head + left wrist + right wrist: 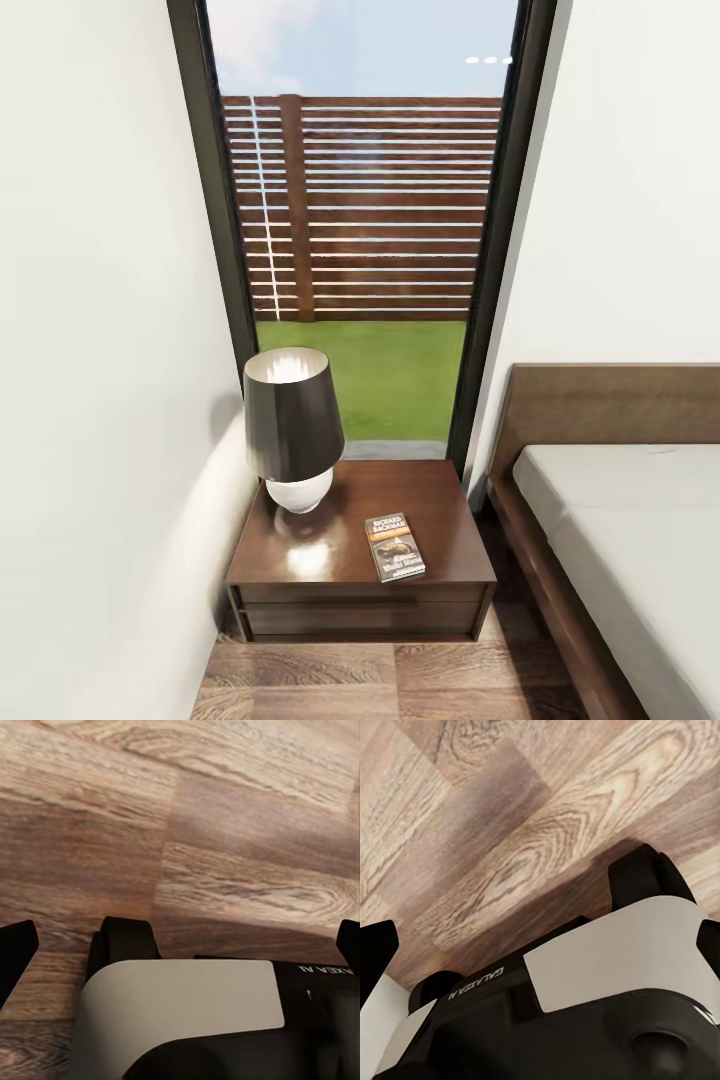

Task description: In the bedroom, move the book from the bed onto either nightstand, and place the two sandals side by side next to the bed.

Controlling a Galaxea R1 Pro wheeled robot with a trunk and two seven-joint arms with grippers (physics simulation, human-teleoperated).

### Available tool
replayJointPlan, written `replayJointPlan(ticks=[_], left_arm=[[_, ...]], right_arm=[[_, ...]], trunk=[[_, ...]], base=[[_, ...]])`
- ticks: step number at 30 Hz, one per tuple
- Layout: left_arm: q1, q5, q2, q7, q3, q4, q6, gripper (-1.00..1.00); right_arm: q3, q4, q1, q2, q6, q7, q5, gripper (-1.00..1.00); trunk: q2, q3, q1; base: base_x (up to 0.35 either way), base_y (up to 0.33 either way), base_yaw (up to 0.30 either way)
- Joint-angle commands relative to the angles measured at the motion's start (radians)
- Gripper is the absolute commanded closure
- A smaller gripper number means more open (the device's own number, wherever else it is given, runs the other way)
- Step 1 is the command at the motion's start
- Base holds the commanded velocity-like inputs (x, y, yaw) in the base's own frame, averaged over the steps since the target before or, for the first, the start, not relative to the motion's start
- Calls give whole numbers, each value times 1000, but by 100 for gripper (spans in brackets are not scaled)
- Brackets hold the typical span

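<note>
The book [395, 547] lies flat on the glossy top of the dark brown nightstand [445, 505], near its front right corner, cover up with white lettering and an orange band. The bed [640, 545] stands to the right of the nightstand, its grey mattress bare where it shows. The sandals are out of view. In the left wrist view my left gripper [180, 952] is open, its dark fingertips wide apart over the wood floor and my own base. My right gripper [540, 956] is open in the same way, with nothing between its fingers.
A lamp [292, 430] with a dark shade and white base stands on the nightstand's back left. A tall dark-framed window [370, 250] is behind it, and a white wall [90, 400] closes the left side. Wood floor [400, 680] runs in front.
</note>
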Motion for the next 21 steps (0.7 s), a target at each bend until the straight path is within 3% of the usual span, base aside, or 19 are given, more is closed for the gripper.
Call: replayJointPlan(ticks=[1,12,21], left_arm=[[0,-3,0,-4,8,-1,10,-100],[0,-5,-2,8,6,-1,12,-100],[0,-4,-14,86,6,-1,12,-100]], right_arm=[[9,3,-1,0,1,8,-4,-100],[11,3,-1,6,2,8,-4,-100],[10,3,-1,23,1,8,-4,-100]], trunk=[[0,-1,0],[0,-1,0],[0,-1,0]], base=[[0,0,0],[0,0,0],[0,0,0]])
